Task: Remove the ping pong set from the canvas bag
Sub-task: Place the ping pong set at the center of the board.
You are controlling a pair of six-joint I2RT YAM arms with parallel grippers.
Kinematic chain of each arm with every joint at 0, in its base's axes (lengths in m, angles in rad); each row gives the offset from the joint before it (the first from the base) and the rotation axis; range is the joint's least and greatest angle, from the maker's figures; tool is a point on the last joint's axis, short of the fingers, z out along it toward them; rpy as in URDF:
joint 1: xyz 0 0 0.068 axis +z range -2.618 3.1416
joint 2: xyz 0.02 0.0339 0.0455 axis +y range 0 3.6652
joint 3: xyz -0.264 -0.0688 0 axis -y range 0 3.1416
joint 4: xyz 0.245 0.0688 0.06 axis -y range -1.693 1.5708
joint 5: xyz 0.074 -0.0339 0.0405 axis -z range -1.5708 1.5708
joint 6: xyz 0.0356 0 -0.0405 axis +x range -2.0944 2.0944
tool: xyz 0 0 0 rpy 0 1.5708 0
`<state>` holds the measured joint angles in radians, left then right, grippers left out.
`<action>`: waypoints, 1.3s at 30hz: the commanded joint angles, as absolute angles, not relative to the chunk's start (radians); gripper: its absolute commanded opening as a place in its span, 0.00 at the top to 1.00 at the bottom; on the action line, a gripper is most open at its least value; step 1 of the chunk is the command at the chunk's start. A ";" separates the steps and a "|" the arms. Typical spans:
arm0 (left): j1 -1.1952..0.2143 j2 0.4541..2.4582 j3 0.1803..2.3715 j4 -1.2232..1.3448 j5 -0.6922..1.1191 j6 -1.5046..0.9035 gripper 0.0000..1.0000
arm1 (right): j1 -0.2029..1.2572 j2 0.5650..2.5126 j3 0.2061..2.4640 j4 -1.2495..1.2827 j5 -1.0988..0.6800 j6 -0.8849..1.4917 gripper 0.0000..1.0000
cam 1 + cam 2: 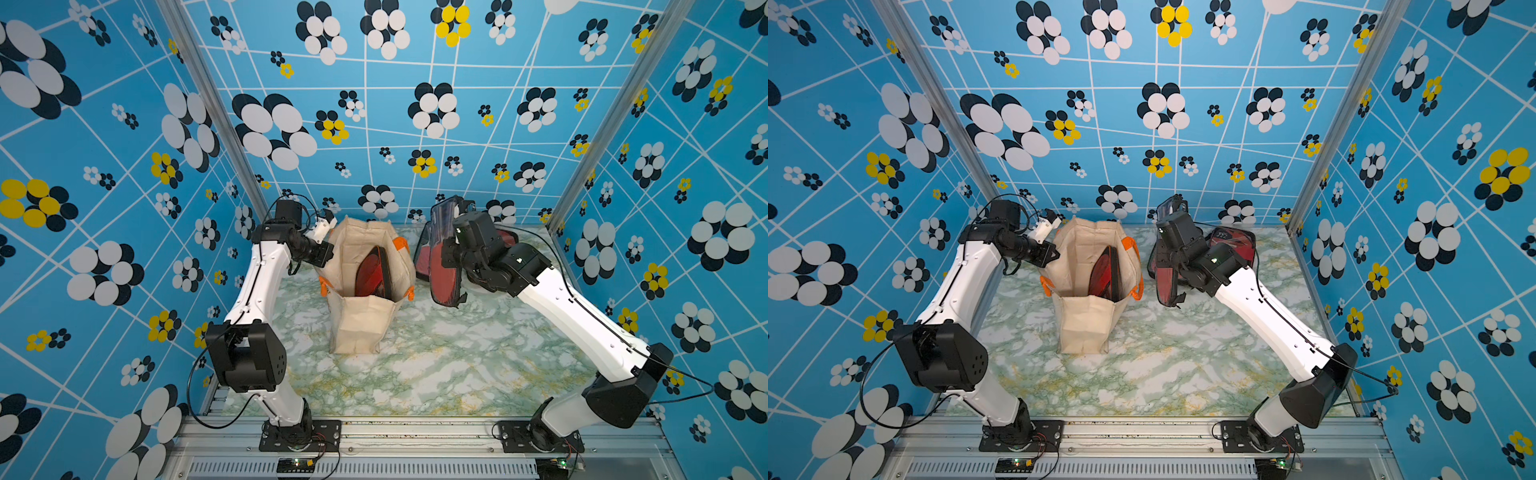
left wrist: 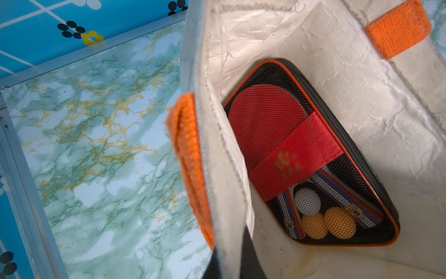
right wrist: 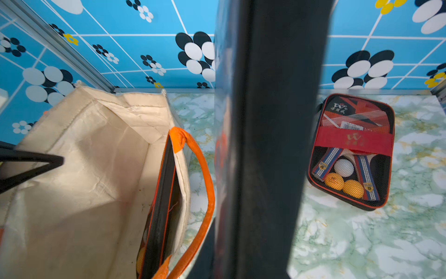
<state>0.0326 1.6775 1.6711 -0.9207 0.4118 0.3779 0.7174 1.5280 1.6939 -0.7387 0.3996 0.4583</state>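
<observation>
The cream canvas bag (image 1: 361, 328) (image 1: 1084, 328) stands upright and open mid-table. My left gripper (image 1: 324, 254) (image 2: 233, 268) is shut on the rim of its left wall. One ping pong set (image 1: 374, 272) (image 2: 301, 154), a black mesh case with red paddles and balls, stands on edge inside the bag against its right wall. My right gripper (image 1: 446, 253) (image 3: 241, 265) is shut on another ping pong set (image 1: 442, 270) (image 3: 277, 120). It holds that set upright just outside the bag's right side, above the table.
Another paddle case (image 3: 352, 149) (image 1: 1229, 241) lies flat at the back right, behind my right arm. An orange handle (image 3: 202, 169) hangs off the bag's right side, close to the held case. Patterned walls enclose three sides; a metal rail (image 1: 415, 428) runs along the front.
</observation>
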 commanded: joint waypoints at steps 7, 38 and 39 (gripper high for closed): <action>0.038 1.649 1.674 -0.871 0.481 0.300 1.00 | 0.680 1.447 1.530 -0.645 0.329 0.570 1.00; 0.016 1.622 1.581 -0.816 0.508 0.255 1.00 | 0.658 1.427 1.228 -0.535 0.084 0.733 1.00; 0.016 1.621 1.576 -0.811 0.506 0.253 1.00 | 0.658 1.429 1.220 -0.527 0.070 0.738 1.00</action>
